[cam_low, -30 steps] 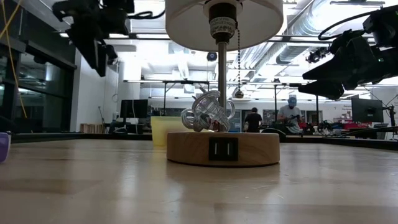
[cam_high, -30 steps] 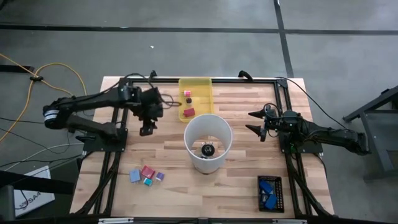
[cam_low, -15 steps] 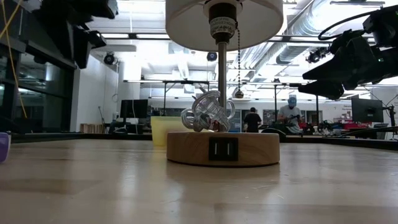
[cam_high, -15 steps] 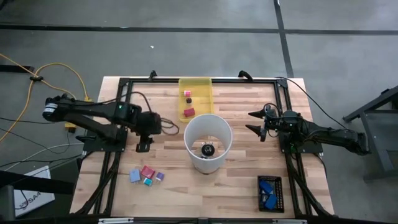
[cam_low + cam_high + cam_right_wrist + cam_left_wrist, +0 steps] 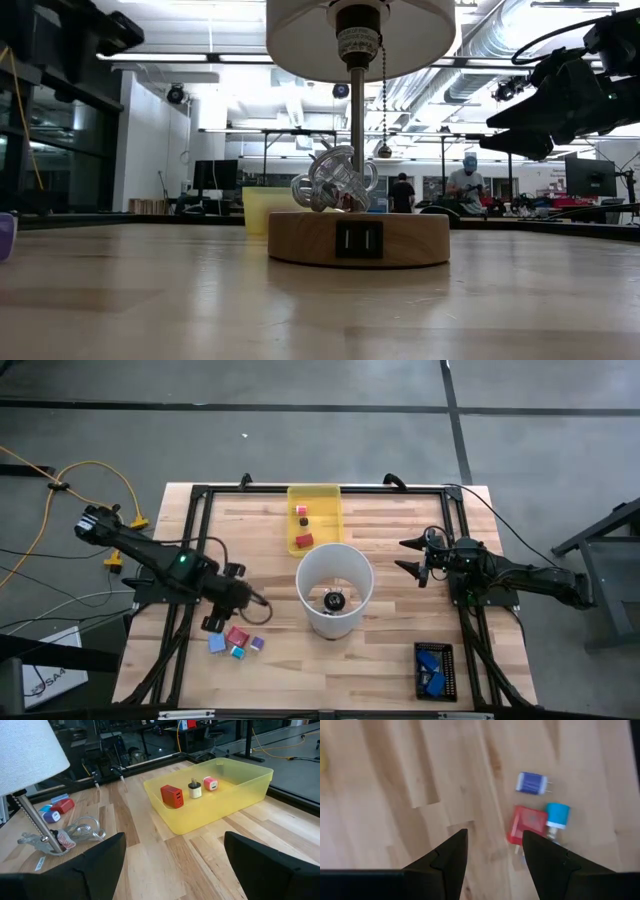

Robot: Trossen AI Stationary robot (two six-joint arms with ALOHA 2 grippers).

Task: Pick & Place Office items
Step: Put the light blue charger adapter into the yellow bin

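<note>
Two arms: both up off the wooden table [image 5: 400, 620], neither one carrying anything.
Left gripper [image 5: 213, 623]: hovering at about 8 o'clock from the lamp, right at the top edge of the loose pile of chargers. From the left wrist view its fingers [image 5: 451, 851] are spread a bit with only bare wood and the edge of the red charger showing between them, so it's not gripping.
Right gripper [image 5: 415, 558]: parked at roughly 3 o'clock from the lamp, well clear of it, jaws spread wide, nothing in them. Its own camera looks past the fingers [image 5: 95, 862] toward the tray.
Loose chargers: four little plug blocks huddled at 7 o'clock from the lamp: a light blue one [image 5: 217, 643], a red one [image 5: 237, 636], a cyan one [image 5: 238, 651] and a purple one [image 5: 257, 644]. Up close the red block [image 5: 527, 822] and the cyan block [image 5: 556, 815] are touching.
Yellow tray [image 5: 314, 489]: sits at 12 o'clock from the lamp, near the far edge. Inside are a red charger [image 5: 172, 796], a cream plug [image 5: 194, 789] and a pink one [image 5: 210, 784].
Lamp [image 5: 312, 575]: white shade dead centre, wooden base [image 5: 300, 240] with a socket on the front.
Black tray [image 5: 449, 660]: at 4 o'clock from the lamp, holding bright blue pieces [image 5: 430, 672].
</note>
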